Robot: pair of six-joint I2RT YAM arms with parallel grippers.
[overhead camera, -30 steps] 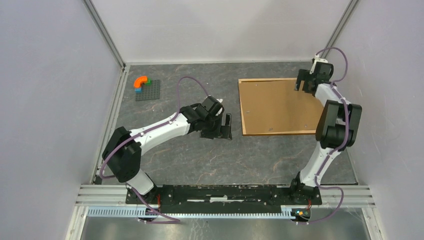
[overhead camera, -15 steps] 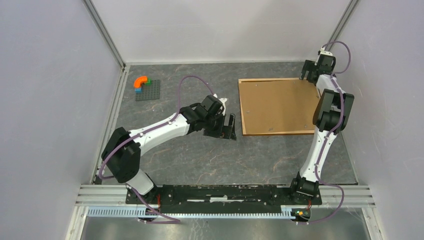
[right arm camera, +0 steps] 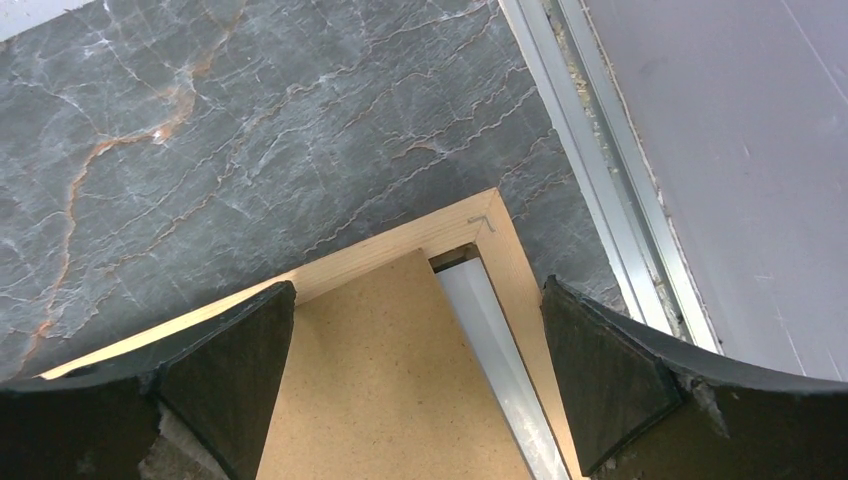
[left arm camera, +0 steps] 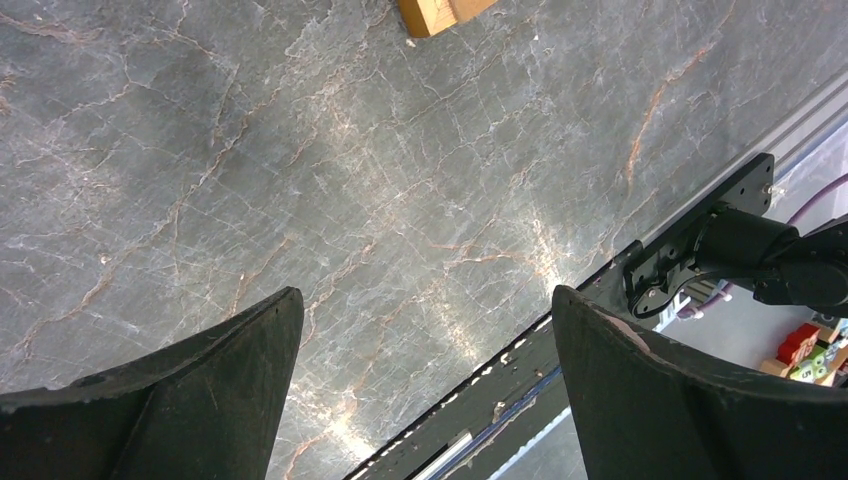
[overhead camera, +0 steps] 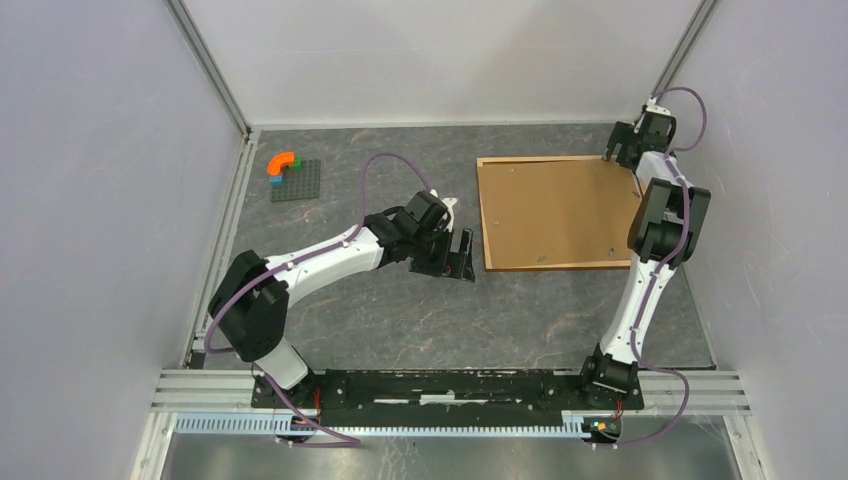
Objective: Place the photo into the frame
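The light wood frame (overhead camera: 560, 266) lies flat at the back right with the brown backing board (overhead camera: 555, 210) on it. In the right wrist view the frame's far right corner (right arm camera: 488, 222) shows, with the board (right arm camera: 380, 380) inside it and a pale white strip (right arm camera: 492, 345) in the gap along the right moulding; I cannot tell if that strip is the photo. My right gripper (overhead camera: 622, 157) (right arm camera: 417, 288) is open and empty above that corner. My left gripper (overhead camera: 462, 255) (left arm camera: 425, 295) is open and empty over bare table, just left of the frame's near left corner (left arm camera: 435, 12).
A grey baseplate (overhead camera: 297, 182) with an orange curved brick (overhead camera: 282, 162) sits at the back left. Walls enclose the table; an aluminium rail (right arm camera: 590, 150) runs close beside the frame's right edge. The arms' mounting rail (left arm camera: 600, 330) lies along the near edge.
My right gripper moved from over the board's right part out to the frame's far right corner. My left gripper shifted a little right, toward the frame's near left corner.
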